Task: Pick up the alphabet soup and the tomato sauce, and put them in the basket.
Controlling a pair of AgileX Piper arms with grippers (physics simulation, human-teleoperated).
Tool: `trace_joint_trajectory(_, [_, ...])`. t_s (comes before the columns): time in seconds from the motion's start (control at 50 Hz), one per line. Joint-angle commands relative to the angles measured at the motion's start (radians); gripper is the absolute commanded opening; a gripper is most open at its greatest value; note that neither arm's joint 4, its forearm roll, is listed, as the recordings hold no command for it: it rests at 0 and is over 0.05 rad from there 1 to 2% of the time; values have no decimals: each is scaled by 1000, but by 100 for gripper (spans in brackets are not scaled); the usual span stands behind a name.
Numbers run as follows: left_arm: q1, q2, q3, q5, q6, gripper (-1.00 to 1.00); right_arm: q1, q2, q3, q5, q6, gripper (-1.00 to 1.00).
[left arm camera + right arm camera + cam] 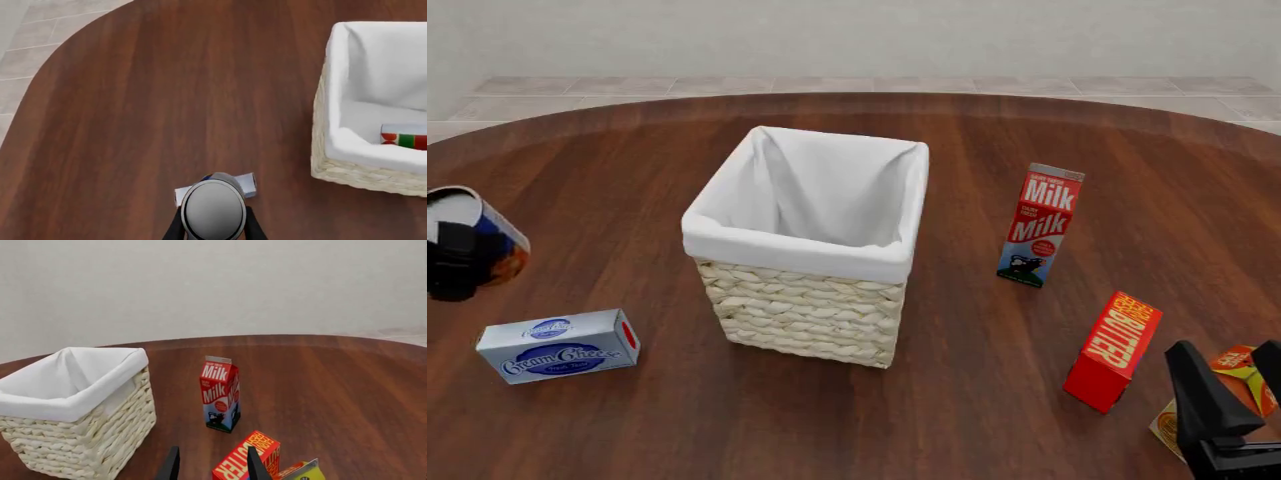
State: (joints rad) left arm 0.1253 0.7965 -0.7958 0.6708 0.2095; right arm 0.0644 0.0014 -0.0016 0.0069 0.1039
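Note:
My left gripper (pixel 457 255) is at the table's far left, raised above the table, shut on the alphabet soup (pixel 501 245), a blue and orange can. In the left wrist view the can's silver-grey top (pixel 213 207) fills the space between the dark fingers (pixel 175 227). The cream wicker basket (pixel 807 305) with its white liner stands mid-table, to the right of this gripper. The tomato sauce (pixel 403 137), red with a green patch, lies inside the basket (pixel 347 172); the front view hides it. My right gripper (pixel 1236 385) hangs open and holds nothing at the front right, well away from the basket (pixel 87 445).
A blue and white cream cheese box (pixel 561 345) lies below and beside the held can. A milk carton (pixel 1041 225) stands right of the basket. A red butter box (pixel 1114 350) and an orange-yellow box (pixel 1234 360) sit by the right gripper.

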Motion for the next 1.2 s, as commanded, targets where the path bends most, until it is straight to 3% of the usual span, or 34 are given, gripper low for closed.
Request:
trace_joint_trajectory(0.02, [-51,49,-76,-19,45,-100,-2,0,0,0,-1,100])
trace_joint_trajectory(0.64, [-145,158,-262,-55,100,-100,3,0,0,0,-15,100])
trace_joint_trajectory(1.2, [-308,314,-386,-126,112,-100,-1,0,-1,-3,-25,100])
